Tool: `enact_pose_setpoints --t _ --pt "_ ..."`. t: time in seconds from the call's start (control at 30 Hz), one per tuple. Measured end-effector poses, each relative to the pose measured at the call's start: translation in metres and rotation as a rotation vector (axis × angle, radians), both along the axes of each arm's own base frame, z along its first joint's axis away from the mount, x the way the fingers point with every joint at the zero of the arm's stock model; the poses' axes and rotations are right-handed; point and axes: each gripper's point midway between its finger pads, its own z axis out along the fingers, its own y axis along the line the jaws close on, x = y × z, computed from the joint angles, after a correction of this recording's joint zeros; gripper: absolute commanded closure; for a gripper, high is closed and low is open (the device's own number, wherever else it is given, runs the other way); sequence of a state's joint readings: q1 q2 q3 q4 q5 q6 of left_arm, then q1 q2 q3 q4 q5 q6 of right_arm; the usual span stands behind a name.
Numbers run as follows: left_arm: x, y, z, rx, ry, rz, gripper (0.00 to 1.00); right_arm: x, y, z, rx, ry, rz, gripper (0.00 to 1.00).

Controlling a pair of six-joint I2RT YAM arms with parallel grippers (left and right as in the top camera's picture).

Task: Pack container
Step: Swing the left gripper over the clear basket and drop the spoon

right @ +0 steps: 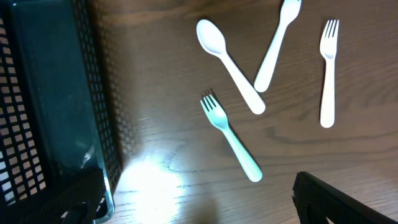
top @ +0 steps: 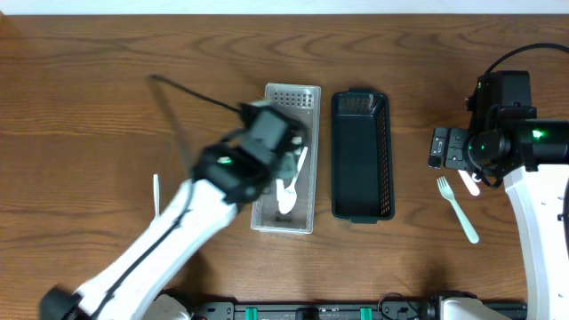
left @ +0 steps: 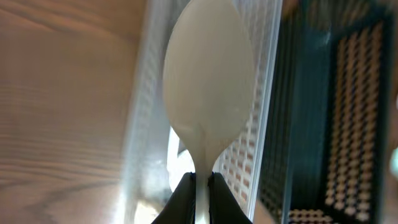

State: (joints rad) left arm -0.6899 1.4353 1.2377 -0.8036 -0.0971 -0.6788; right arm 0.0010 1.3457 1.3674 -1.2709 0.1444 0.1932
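Observation:
My left gripper (top: 295, 158) is shut on the handle of a white plastic spoon (top: 301, 164) and holds it over the white perforated tray (top: 293, 91). In the left wrist view the spoon (left: 208, 81) stands bowl-up between the fingers (left: 201, 186), above the tray (left: 264, 118). More white cutlery (top: 286, 196) lies in the tray. The dark mesh basket (top: 360, 160) stands right of it. My right gripper (top: 442, 148) is open and empty above the table, right of the basket (right: 50, 106).
Loose white cutlery lies by the right arm: a fork (top: 458, 209), and in the right wrist view a spoon (right: 227, 62), a fork (right: 231, 138), another fork (right: 328, 71) and one more utensil (right: 277, 43). A white utensil (top: 156, 194) lies left of the left arm.

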Motion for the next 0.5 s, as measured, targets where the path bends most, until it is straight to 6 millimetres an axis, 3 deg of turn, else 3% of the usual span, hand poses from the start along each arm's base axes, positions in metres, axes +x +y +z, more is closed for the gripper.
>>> enact_pose_setpoints --t 0.23,0.33,0.43,0.5 --pt "-0.015 -0.026 -0.074 0.152 0.162 -0.084 0.91 0.000 0.002 0.000 0.014 0.000 0.005 0.01" --pt "-0.016 -0.025 -0.094 0.202 0.203 -0.103 0.69 0.000 0.003 0.000 0.016 0.000 0.006 0.01" --pt "-0.016 -0.025 -0.097 0.223 0.203 -0.142 0.48 0.000 0.003 0.000 0.016 0.000 0.006 0.01" --pt "-0.016 -0.024 -0.094 0.241 0.189 -0.182 0.47 0.000 0.003 0.000 0.016 0.000 0.006 0.01"
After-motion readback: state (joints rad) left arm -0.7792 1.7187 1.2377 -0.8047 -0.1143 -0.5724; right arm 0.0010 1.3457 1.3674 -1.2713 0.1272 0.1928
